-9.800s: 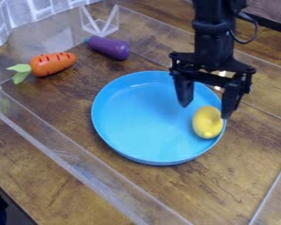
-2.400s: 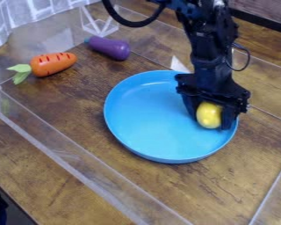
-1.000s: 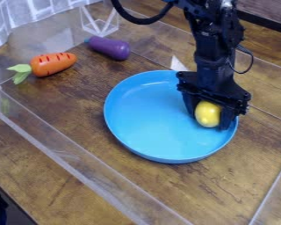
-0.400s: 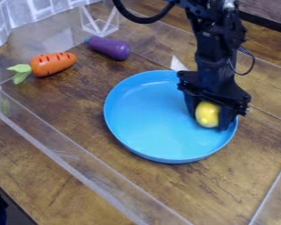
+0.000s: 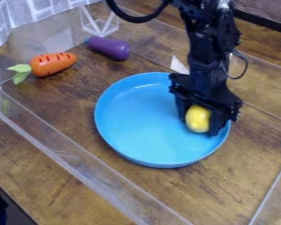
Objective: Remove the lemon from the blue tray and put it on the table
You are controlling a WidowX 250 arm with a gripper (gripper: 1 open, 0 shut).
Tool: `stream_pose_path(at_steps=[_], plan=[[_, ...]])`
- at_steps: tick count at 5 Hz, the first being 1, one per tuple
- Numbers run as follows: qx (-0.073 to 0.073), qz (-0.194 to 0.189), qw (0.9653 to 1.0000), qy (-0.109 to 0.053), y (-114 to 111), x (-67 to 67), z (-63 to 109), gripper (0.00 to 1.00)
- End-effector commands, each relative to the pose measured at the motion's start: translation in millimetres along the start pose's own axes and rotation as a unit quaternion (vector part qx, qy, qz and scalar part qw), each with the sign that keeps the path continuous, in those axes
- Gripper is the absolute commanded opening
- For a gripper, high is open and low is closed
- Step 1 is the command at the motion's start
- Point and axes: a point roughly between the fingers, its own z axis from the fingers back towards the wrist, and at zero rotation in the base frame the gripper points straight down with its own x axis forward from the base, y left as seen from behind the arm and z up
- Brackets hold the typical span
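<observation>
The blue tray (image 5: 131, 123) lies on the wood-plank table (image 5: 49, 180) under its glossy sheet. Inside the tray, close to the right rim, is the small yellow lemon (image 5: 198, 119). My black gripper (image 5: 203, 123) points straight down over that spot, its fingers closed on the two sides of the lemon. The lemon stays low inside the tray, and I cannot tell whether it touches the tray floor. The arm rises from there to the top edge of the picture.
An orange carrot (image 5: 53, 62) lies at the left and a purple eggplant (image 5: 108, 47) at the back, both on the table outside the tray. A white wire object (image 5: 102, 19) stands behind the eggplant. The raised edge of the clear sheet runs diagonally across the front left.
The fingers have shut on the lemon. Since then the gripper, the lemon and the tray have all shifted a little to the left in the picture.
</observation>
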Motion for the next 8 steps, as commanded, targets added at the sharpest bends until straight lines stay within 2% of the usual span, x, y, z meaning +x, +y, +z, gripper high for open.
stream_pose_path(at_steps=[1,4,7,8], plan=[[0.000,-0.003,0.9997,-0.026,-1,6.4,25.9,0.00],[0.005,-0.010,0.9993,-0.036,0,8.3,49.9,0.00],[0.015,-0.009,0.9973,-0.072,2,16.4,83.3,0.00],[0.015,-0.007,0.9967,-0.079,3,19.4,86.6,0.00]])
